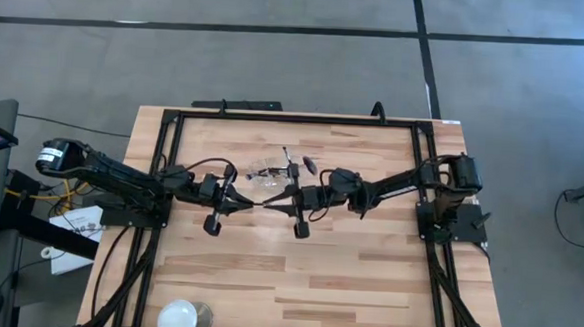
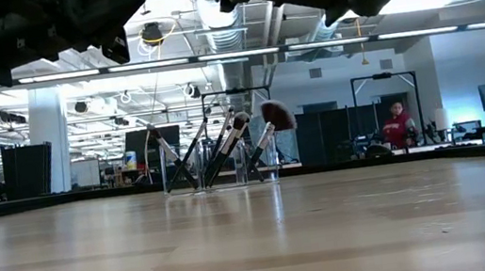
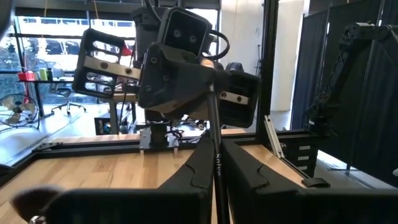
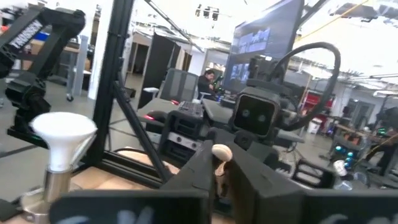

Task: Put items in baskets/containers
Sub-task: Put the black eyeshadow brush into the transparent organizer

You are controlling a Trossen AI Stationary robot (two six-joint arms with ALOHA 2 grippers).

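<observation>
Left claw (image 1: 238, 203) sits mid-table, above the surface, pointing at the right claw (image 1: 280, 197). The two nearly meet tip to tip. Left fingers (image 3: 193, 171) are pinched almost together on a thin dark brush (image 3: 215, 155). The handle runs up between them toward the underside of the right claw, seen dead ahead in the left wrist view. Right fingers (image 4: 196, 168) are likewise drawn close, with a pale rounded end (image 4: 221, 152) caught between them. That looks like the end of the same brush, so both claws have hold of it. In the high view it shows only as a thin line bridging the gap between the claws.

Clear container (image 1: 267, 172) stands on the table (image 1: 296, 274), just beyond the claws toward the far edge. In the low view it is upright with several brushes (image 2: 225, 147) leaning in it, heads up. One fluffy head (image 2: 276, 115) sticks out highest, and it shows in the high view too (image 1: 310, 165), just beside the right claw.

Other brush heads show close by the claws: a dark tuft (image 3: 28, 199) in the left wrist view, and a white head on a silver ferrule (image 4: 61, 134) in the right wrist view.

Round white and clear object (image 1: 179, 318) sits at the near edge, well apart from all this.

Person in red (image 2: 400, 123) stands in the room behind.
</observation>
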